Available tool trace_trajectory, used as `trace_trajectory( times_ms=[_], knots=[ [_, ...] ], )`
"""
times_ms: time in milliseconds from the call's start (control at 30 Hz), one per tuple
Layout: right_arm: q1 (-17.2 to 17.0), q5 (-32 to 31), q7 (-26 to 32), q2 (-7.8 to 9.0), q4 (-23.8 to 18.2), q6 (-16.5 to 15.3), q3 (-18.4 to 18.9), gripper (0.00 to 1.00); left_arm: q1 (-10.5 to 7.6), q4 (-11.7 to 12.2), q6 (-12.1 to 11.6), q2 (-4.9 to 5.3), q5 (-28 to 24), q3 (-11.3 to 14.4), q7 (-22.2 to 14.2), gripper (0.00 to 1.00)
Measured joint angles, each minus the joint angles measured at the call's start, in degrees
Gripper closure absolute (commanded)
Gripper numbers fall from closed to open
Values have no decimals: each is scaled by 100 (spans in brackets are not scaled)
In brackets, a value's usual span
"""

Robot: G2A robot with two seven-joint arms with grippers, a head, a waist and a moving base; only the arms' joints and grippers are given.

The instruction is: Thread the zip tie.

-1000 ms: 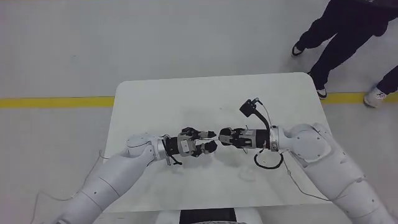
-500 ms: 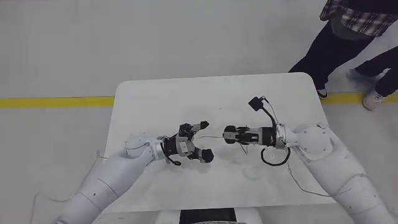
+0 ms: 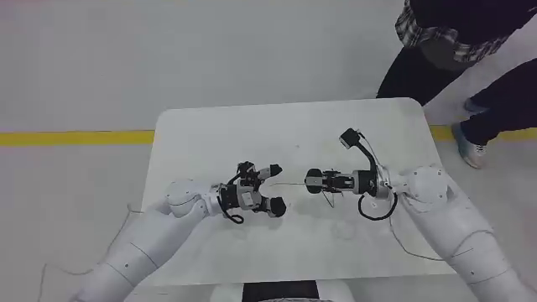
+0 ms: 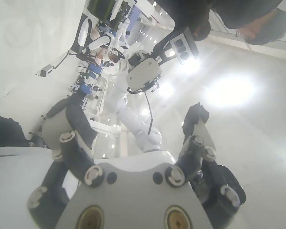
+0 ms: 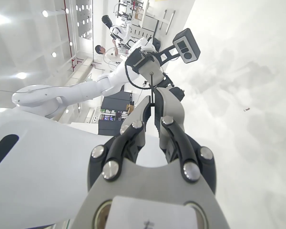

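Zip tie in fingers over table

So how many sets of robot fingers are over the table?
2. The left fingers are spread open over the middle of the table; the right fingers face them, pinching the zip tie.

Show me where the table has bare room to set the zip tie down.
Free: the far strip of the table, beyond both grippers. Crowded: the middle, where left gripper and right gripper face across the zip tie.
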Motion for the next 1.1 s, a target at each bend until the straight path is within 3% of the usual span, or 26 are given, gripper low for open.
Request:
trace_trajectory(
  times_ms=[167,267,400,500,733,833,867,900,1100],
  knots=[
    [-73,749,125,-10,261,97,86,100,127,-303,-910,88,1284,-165,721,0],
    [-51,1161,400,-6,459,240,146,100,212,-535,-1252,145,2238,-218,1218,0],
    [14,1580,730,-12,717,479,166,100,268,-734,-1793,186,3147,-226,1351,0],
    [117,1669,901,-18,907,629,155,100,266,-731,-1840,189,3273,-228,1340,0],
    [127,1638,888,-17,923,623,159,100,258,-741,-1856,188,3238,-241,1373,0],
    [89,1651,799,-28,890,700,123,100,286,-832,-2331,187,3469,-298,1627,0],
    [77,1684,785,-34,878,768,102,100,298,-894,-2492,197,3600,-368,1720,0],
    [73,1734,807,-38,882,816,91,100,311,-965,-2502,207,3789,-417,1795,0],
    [125,1982,1045,-67,1048,1052,18,100,482,-1686,-2375,261,5196,-574,2158,0]
  ],
)
